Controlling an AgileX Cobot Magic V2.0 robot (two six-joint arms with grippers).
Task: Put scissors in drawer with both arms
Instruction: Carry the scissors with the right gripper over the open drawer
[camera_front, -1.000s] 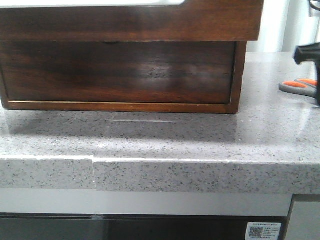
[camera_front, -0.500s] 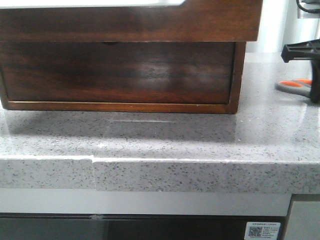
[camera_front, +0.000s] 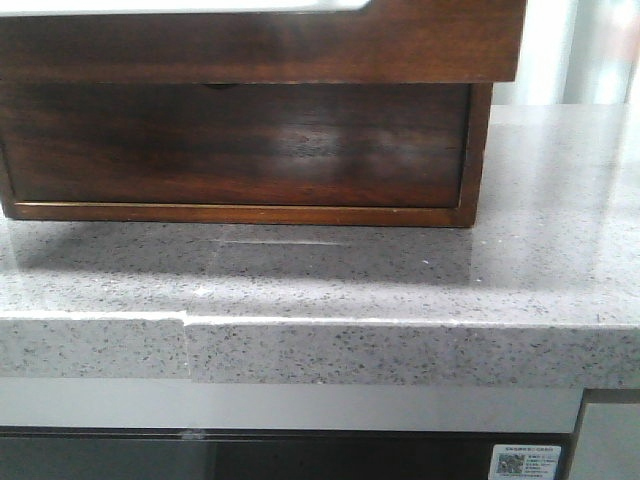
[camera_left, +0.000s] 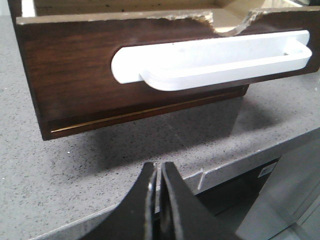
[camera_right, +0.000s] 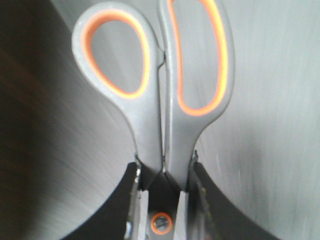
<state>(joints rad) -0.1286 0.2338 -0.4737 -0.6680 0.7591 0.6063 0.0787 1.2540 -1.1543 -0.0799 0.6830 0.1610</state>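
A: On the left wrist camera, our left gripper (camera_left: 156, 175) hangs low above the speckled grey countertop (camera_left: 60, 185), its two dark fingers pressed together with only a sliver between them and nothing held.

B: Ahead of it stands the drawer (camera_left: 75, 75), a dark reddish-brown front with a wide white round-cornered handle across it. The gripper is clear of it, not touching.

A: On the right wrist camera, our right gripper (camera_right: 162, 172) is clamped on the scissors (camera_right: 160, 95) just below the handles. Grey plastic, orange-lined loops (camera_right: 117, 55), blades closed; the orange pivot screw (camera_right: 161, 222) shows between the fingers.

B: The background there is a grey blur, so we cannot tell what lies beneath the scissors or how near they are to the drawer.

A: The front camera shows neither arm: only the wooden box (camera_front: 240, 140) sitting on the countertop (camera_front: 400, 280), its upper drawer front (camera_front: 260, 45) jutting forward over the lower one.
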